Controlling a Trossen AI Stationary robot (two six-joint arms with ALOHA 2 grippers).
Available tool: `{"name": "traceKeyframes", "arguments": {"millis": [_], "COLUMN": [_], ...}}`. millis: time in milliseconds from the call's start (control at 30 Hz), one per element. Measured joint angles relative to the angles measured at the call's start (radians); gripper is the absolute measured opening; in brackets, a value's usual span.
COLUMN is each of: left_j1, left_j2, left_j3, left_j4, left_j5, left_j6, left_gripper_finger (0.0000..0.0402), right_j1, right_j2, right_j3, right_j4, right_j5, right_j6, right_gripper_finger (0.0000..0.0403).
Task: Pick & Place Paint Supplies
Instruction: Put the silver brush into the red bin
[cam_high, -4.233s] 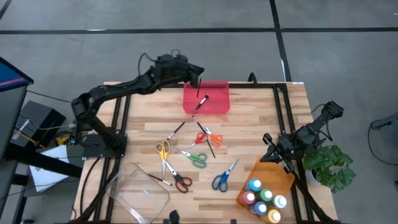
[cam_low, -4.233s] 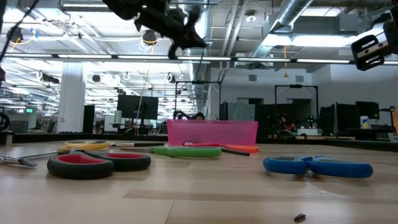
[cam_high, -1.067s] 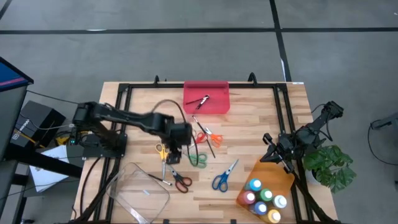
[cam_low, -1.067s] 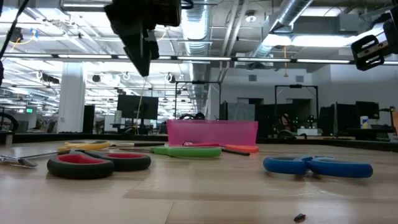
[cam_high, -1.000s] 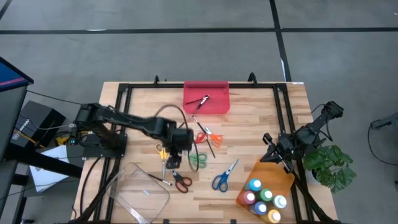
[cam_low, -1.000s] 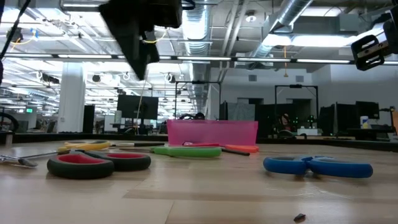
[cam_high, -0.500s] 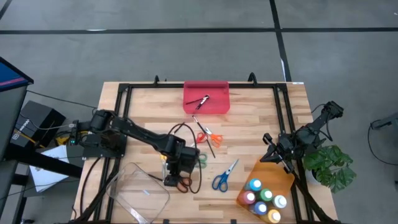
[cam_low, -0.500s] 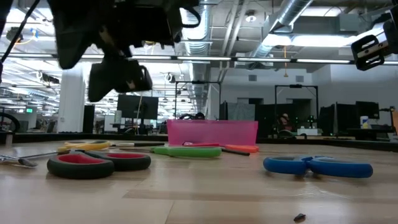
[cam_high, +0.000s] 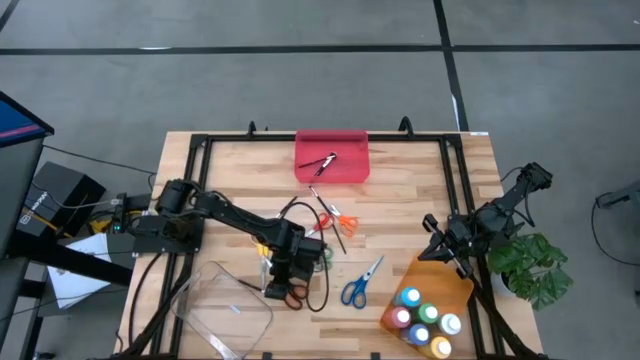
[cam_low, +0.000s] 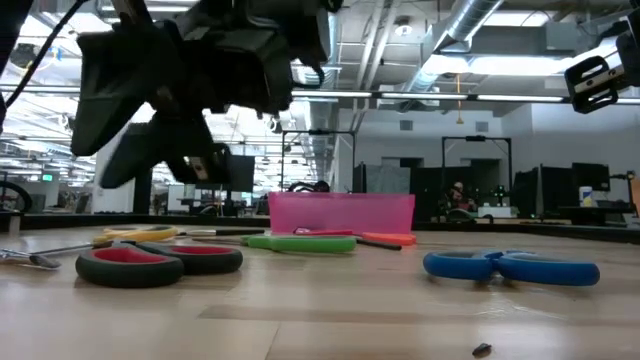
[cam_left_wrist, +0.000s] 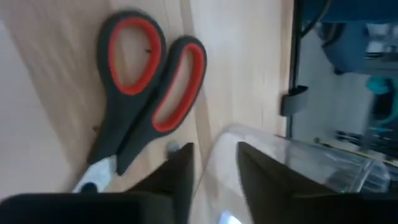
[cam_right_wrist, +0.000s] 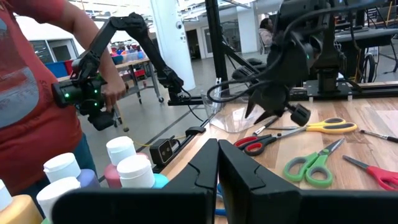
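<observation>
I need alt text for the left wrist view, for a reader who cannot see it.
Red-and-black scissors lie closed on the wooden table, just ahead of the left gripper, whose jaws are open. The rim of a clear plastic tray shows beside them.

Matt wood-plank table (cam_high: 400, 215), glossy clear plastic tray (cam_high: 222, 310), smooth plastic-handled red-and-black scissors (cam_left_wrist: 146, 106).

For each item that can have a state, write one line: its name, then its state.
Left gripper: fingers open, above the red-handled scissors.
Red-handled scissors: closed, flat on the table.
Blue-handled scissors: slightly open, flat.
Red tray: holds brush sticks.
Right gripper: fingers shut, empty.
</observation>
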Motion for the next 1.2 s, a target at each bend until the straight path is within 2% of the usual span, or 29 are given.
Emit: {"name": "traceKeyframes", "arguments": {"millis": [133,200,1200], "left_j1": [0.006,0.006,-0.005], "left_j2": [0.025,0.027,0.068], "left_j3": [0.0,0.0,-0.001], "left_j4": [0.008,0.003,-0.113], "left_j5": [0.061,0.064,0.029], "left_j6": [0.007,0.023,0.269], "left_gripper_finger": [0.0025,0.0008,0.0], "right_j1": [0.0,0.0,0.0], "right_j2": [0.0,0.0,0.0], "right_j3": [0.0,0.0,0.0], "right_j4": [0.0,0.0,0.0], "right_j5": [0.0,0.0,0.0], "right_j6": [0.0,0.0,0.0], "right_gripper_finger": [0.0009,0.0009,0.0008]}}
